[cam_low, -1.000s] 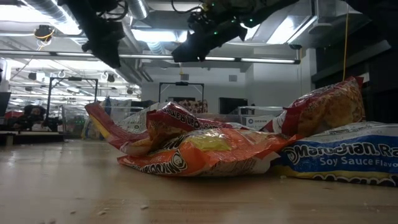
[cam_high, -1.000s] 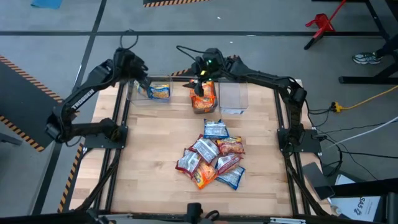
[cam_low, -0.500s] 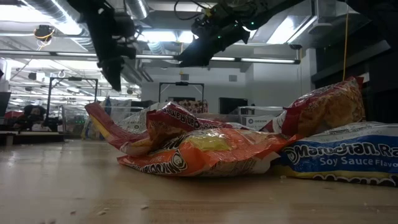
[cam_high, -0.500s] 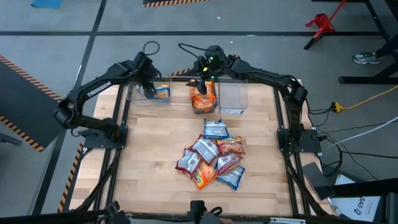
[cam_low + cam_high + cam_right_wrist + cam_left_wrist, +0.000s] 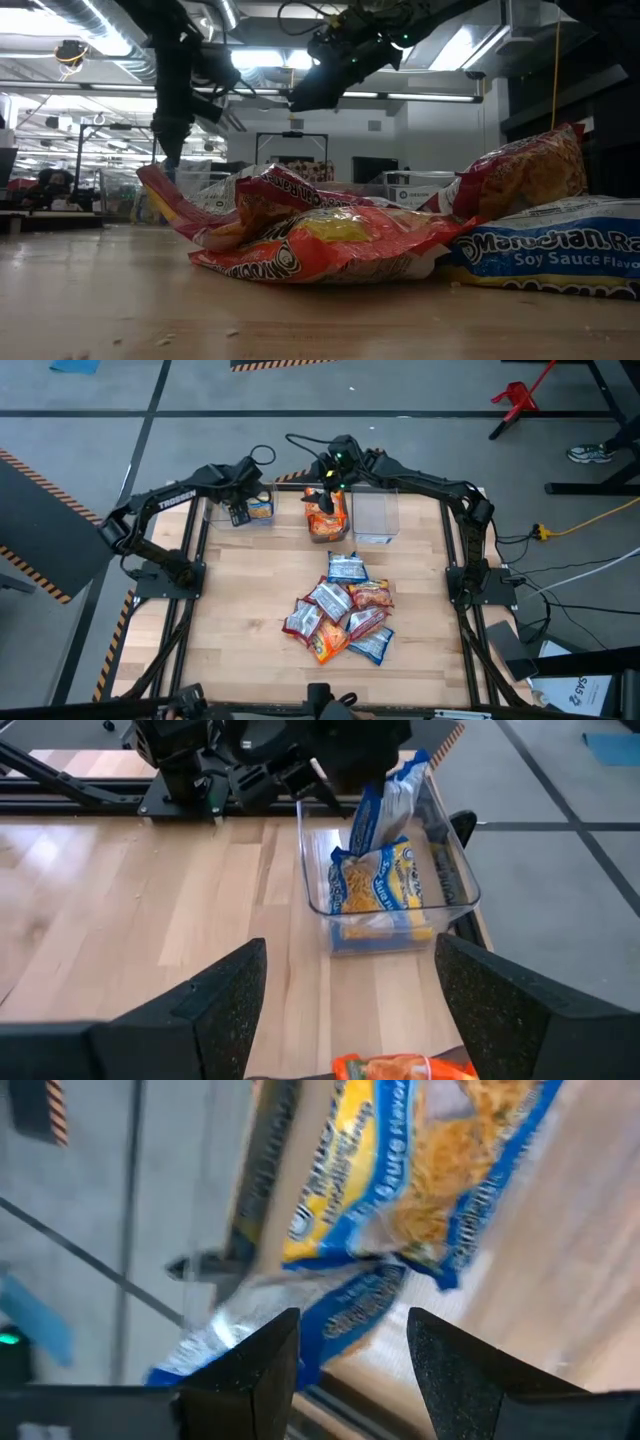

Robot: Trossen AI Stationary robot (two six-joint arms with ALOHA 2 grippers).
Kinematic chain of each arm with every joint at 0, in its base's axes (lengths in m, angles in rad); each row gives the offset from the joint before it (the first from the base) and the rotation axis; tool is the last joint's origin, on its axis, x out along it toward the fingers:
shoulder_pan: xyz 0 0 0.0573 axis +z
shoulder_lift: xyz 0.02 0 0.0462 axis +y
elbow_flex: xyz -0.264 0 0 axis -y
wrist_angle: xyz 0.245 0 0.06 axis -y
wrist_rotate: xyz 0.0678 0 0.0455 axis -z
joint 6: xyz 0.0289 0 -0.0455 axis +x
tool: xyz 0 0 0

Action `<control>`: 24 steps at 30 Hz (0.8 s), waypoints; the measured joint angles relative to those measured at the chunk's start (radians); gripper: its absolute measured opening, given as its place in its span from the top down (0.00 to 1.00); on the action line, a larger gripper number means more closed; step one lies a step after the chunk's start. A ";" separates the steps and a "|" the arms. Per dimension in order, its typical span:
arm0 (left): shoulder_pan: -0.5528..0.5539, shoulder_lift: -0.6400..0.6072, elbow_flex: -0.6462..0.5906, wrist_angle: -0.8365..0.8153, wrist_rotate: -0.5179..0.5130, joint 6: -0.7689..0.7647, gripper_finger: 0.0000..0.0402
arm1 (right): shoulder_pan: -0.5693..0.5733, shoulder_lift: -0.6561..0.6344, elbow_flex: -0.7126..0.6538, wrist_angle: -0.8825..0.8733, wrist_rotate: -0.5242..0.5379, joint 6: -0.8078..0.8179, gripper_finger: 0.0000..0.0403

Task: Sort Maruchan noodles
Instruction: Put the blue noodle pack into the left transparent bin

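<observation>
Several Maruchan noodle packets lie heaped (image 5: pixel 340 610) mid-table; in the low view an orange one (image 5: pixel 320 250) lies in front and a blue soy-sauce one (image 5: pixel 560 255) beside it. Blue-and-yellow packets (image 5: pixel 260 508) (image 5: pixel 385 885) lie in the left clear bin (image 5: pixel 215 510), and orange packets (image 5: pixel 328 520) in the middle bin. My left gripper (image 5: pixel 238 513) (image 5: pixel 350 1370) hangs open over the left bin, pointing down at a blue-and-yellow packet (image 5: pixel 420 1180). My right gripper (image 5: pixel 322 493) (image 5: pixel 345 1010) is open above the middle bin, with an orange packet (image 5: pixel 400 1068) just below it.
A third clear bin (image 5: pixel 375 518) stands to the right of the middle one, with nothing showing inside. All three bins line the table's far edge. Bare wood lies left and right of the heap. Black frame rails (image 5: pixel 190 590) run along both table sides.
My left gripper has come down and moved a little toward the table's right, over the left bin, tipping to point downward while its arm swung in. The packets and the right gripper have stayed put.
</observation>
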 joint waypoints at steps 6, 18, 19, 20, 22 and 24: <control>0.012 0.047 0.000 0.012 -0.025 0.064 0.55 | 0.000 0.000 0.000 -0.006 0.001 -0.004 0.31; 0.021 0.144 0.000 -0.002 -0.103 0.091 0.68 | 0.000 0.000 0.000 -0.046 0.037 -0.006 0.31; 0.023 0.147 0.000 -0.002 -0.104 0.091 0.72 | 0.000 0.000 0.000 -0.051 0.037 -0.006 0.31; 0.025 0.148 0.000 -0.002 -0.103 0.091 0.77 | 0.000 0.000 0.000 -0.055 0.037 -0.006 0.31; 0.026 0.150 0.000 -0.002 -0.103 0.086 0.88 | 0.000 0.000 0.000 -0.062 0.037 -0.006 0.31; 0.026 0.150 0.000 -0.003 -0.102 0.077 0.96 | 0.000 0.000 0.000 -0.066 0.037 -0.006 0.31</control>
